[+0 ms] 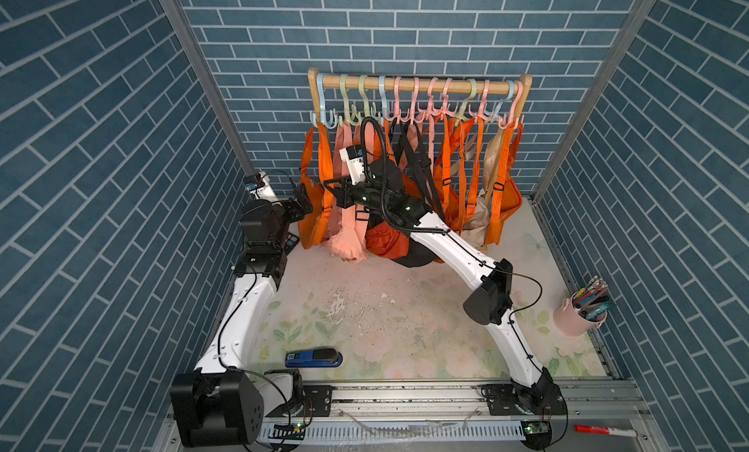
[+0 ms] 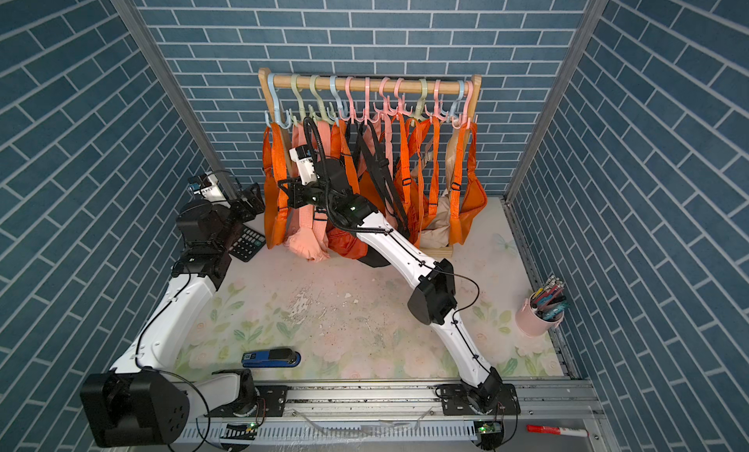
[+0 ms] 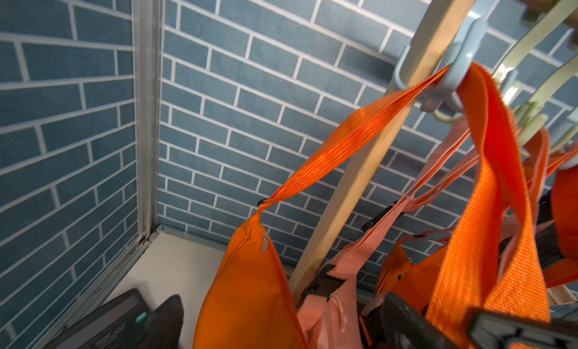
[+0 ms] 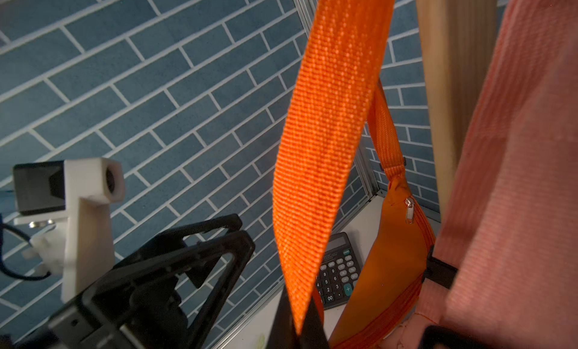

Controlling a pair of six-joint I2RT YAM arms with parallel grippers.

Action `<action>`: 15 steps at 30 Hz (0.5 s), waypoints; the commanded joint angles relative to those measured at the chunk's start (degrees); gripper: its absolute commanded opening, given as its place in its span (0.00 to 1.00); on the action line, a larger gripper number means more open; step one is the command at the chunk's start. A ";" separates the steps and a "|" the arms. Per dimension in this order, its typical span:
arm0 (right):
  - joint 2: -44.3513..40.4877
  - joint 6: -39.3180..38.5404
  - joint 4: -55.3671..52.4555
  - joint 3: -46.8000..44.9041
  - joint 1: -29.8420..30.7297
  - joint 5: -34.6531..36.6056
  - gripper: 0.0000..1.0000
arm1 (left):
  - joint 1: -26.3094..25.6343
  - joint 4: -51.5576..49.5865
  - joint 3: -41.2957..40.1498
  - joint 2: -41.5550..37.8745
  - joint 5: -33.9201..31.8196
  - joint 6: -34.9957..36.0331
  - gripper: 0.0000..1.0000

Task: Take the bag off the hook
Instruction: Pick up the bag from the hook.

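— Blue brick walls [image 1: 405, 32] on three sides and a floral table [image 1: 405, 308] below. Where is the bag?

— At the table's 12 o'clock stands a wooden rack [image 1: 417, 85], crowded with bags. The orange bag [image 1: 310, 223] hangs at the rack's 9 o'clock end. Its strap [image 1: 325, 158] is looped over the pale blue hook [image 3: 450, 78], so it is not off yet.

— And the right pincer [image 4: 298, 322]?

— It is closed tight on that strap. The right wrist view shows the orange webbing pinched between the two black fingers, below the hook and above the bag's body.

— Left pincer [image 1: 303, 203]?

— Its jaws are spread as wide as they go, and it holds nothing. It sits at the bag's 9 o'clock side, close to the bag's lower end. In the left wrist view the bag shows between the fingers [image 3: 169, 319], but I cannot tell whether they touch it.

— Anything else on the table?

— A calculator [image 2: 247, 243] lies at 10 o'clock, just beside the bag. A blue stapler [image 1: 314, 359] is at 7 o'clock, and a pink cup [image 1: 577, 316] of pens is at 4 o'clock, well apart from the rack.
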 commanded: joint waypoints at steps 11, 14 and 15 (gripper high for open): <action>-6.42 -2.99 -4.42 -4.48 -4.33 -7.86 0.00 | 2.57 -1.93 17.13 10.75 15.18 6.87 0.99; -8.61 -3.75 -5.44 -4.61 -4.78 -9.36 0.00 | 2.79 -1.49 19.00 12.89 15.06 8.18 0.99; -8.91 -4.15 -5.79 -4.86 -4.86 -9.97 0.00 | 2.87 -1.65 19.80 13.75 15.45 8.91 0.99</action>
